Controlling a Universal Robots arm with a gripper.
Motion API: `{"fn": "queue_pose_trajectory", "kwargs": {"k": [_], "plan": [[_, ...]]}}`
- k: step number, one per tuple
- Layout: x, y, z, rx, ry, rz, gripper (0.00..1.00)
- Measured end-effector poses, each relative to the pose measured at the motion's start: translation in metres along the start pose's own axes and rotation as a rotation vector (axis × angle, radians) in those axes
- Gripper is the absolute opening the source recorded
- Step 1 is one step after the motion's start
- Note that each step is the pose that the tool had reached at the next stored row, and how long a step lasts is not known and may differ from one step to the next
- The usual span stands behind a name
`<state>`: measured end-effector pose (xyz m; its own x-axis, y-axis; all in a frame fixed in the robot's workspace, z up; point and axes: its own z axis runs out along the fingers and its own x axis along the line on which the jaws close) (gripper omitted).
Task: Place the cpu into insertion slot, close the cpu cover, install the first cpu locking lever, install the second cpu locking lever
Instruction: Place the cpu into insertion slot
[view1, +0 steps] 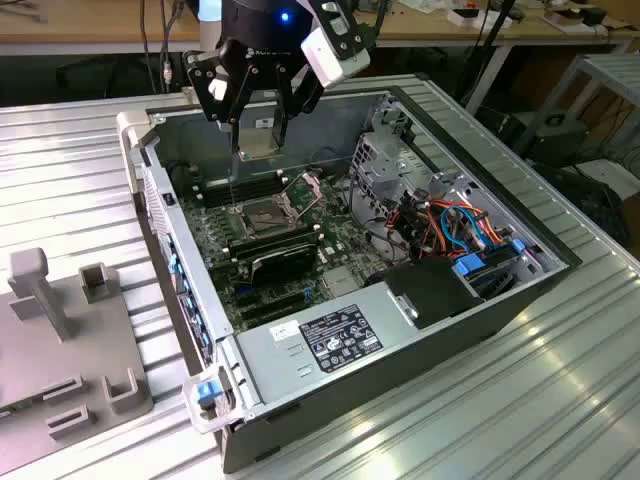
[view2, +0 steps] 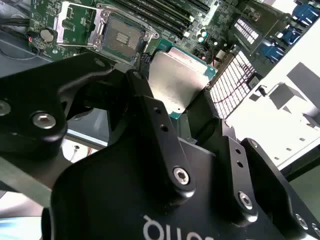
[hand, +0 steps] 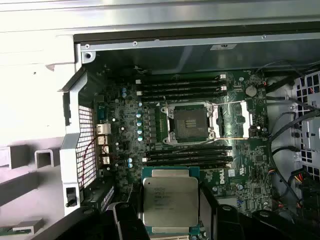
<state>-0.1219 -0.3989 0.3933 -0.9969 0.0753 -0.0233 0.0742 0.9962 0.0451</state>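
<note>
Over the open computer case (view1: 400, 372) — cpu (hand: 170, 202) clamped between fingers (view2: 146, 106) of the gripper (view1: 258, 130).

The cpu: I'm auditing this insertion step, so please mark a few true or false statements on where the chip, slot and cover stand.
1. The gripper grips the cpu. True.
2. The cpu sits in the insertion slot. False: it is held apart from the slot, which is empty.
3. The cpu cover is closed over the slot. False: it is swung open beside it.
4. Long memory slots run along two opposite sides of the insertion slot. True.
</note>
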Motion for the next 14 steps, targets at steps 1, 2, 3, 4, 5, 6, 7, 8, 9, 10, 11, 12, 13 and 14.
{"fn": "queue_pose_trajectory", "kwargs": {"k": [1,2,3,4,5,6,7,8,9,10,11,12,13,14], "plan": [[0.0,0.0,0.0,0.0,0.0,0.0,0.55],[0.0,0.0,0.0,0.0,0.0,0.0,0.55],[0.0,0.0,0.0,0.0,0.0,0.0,0.55],[0.0,0.0,0.0,0.0,0.0,0.0,0.55],[0.0,0.0,0.0,0.0,0.0,0.0,0.55],[0.0,0.0,0.0,0.0,0.0,0.0,0.55],[0.0,0.0,0.0,0.0,0.0,0.0,0.55],[0.0,0.0,0.0,-0.0002,0.0,0.0,0.55],[0.0,0.0,0.0,-0.0001,0.0,0.0,0.55],[0.0,0.0,0.0,-0.0002,0.0,0.0,0.55],[0.0,0.0,0.0,-0.0003,0.0,0.0,0.55],[-0.0003,0.0,0.0,-0.0003,0.0,0.0,0.55],[-0.0006,0.0,0.0,-0.0003,0.0,0.0,0.55],[-0.001,0.0001,-0.0001,-0.0003,0.0001,0.001,0.55]]}}
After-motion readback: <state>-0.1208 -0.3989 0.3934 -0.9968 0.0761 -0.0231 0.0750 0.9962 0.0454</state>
